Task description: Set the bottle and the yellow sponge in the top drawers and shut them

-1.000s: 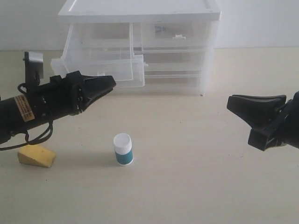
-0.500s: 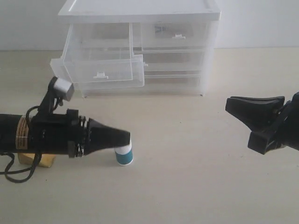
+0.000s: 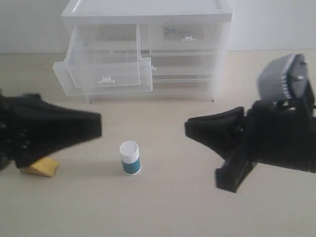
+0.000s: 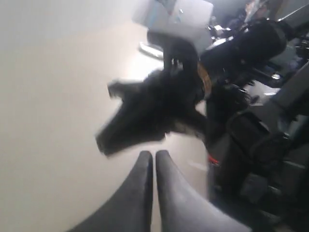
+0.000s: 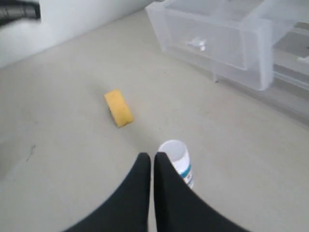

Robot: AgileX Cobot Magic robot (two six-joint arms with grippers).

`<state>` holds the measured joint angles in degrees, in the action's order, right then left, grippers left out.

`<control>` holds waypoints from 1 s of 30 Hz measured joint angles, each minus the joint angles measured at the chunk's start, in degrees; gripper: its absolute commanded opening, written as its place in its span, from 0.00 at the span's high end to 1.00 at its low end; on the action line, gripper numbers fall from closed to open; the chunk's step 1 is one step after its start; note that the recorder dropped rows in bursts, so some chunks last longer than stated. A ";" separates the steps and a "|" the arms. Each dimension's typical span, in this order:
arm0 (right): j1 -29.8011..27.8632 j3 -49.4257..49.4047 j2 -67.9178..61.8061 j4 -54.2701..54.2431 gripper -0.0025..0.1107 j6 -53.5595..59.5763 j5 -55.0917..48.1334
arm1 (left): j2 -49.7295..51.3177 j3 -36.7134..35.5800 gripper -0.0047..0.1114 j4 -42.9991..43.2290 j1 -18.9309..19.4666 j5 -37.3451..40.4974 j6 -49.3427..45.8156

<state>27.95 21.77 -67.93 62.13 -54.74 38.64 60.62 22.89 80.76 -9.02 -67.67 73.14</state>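
The bottle (image 3: 130, 158) stands upright on the table (image 3: 163, 217). The sponge (image 3: 40, 168) lies to its left, partly hidden by the left gripper (image 4: 154, 157). That gripper and the right gripper (image 5: 152, 160) are both clenched and empty. Behind them, the left top drawer (image 3: 106, 74) is open and the right top drawer (image 3: 185, 33) is closed.

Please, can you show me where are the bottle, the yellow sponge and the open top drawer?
bottle (image 3: 130, 158): exterior view, on its side, low on the white cap.
yellow sponge (image 5: 118, 108): right wrist view, on its upper face.
open top drawer (image 3: 121, 74): exterior view, on its front wall, beside the tab handle.
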 measured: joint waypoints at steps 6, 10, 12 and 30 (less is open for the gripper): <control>22.49 12.85 -8.48 -0.92 0.95 -0.96 -17.74 | -25.70 -1.21 0.93 0.91 1.61 38.98 9.20; 29.52 23.02 -19.14 -3.04 0.83 -0.76 -23.27 | -37.52 -5.17 0.93 1.36 1.70 61.49 13.66; 31.50 27.89 -25.21 -5.39 0.68 -0.76 -24.45 | -41.95 -7.07 0.93 1.26 1.70 67.30 14.54; 37.15 62.55 -59.14 -1.47 0.32 2.27 -35.34 | -49.18 -9.30 0.93 0.42 1.70 74.40 15.57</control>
<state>65.10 84.33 -127.06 60.66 -52.47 3.30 11.44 13.59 81.19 -7.32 6.73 88.71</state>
